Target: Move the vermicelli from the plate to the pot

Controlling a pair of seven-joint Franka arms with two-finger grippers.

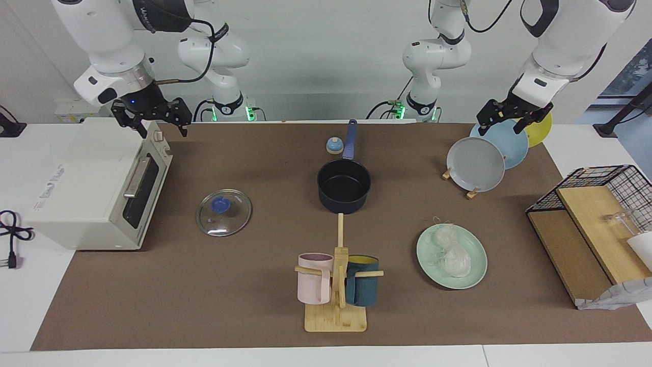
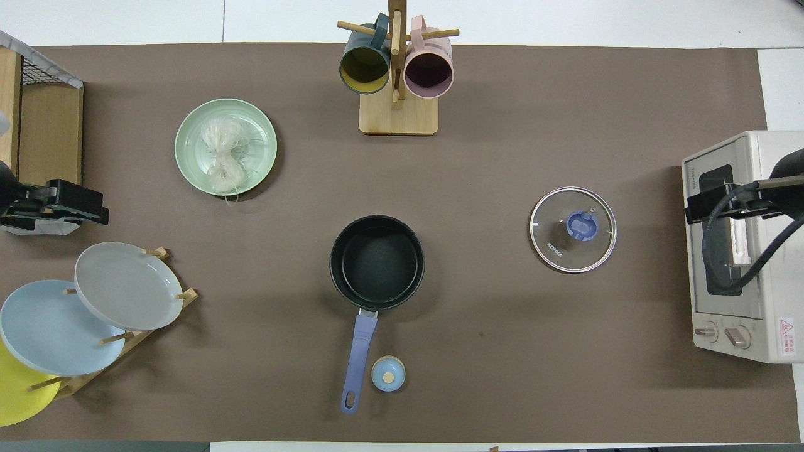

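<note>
Resting on plate (image 1: 476, 265), vermicelli (image 1: 451, 252)

The pot (image 1: 344, 186) sits mid-desk, the vermicelli (image 1: 451, 252) on the plate (image 1: 473, 275) farther from the robots toward the left arm's end of the desk (image 1: 204, 306), the lid (image 1: 224, 212) toward the right arm's end, and 2 mugs hang on the rack (image 1: 336, 316) by the edge farthest from the robots.

Matt dark pot (image 1: 344, 185); glossy plate (image 1: 452, 256); glassy vermicelli (image 1: 451, 252); glass lid (image 1: 224, 212); wooden mug rack (image 1: 336, 306).
</note>
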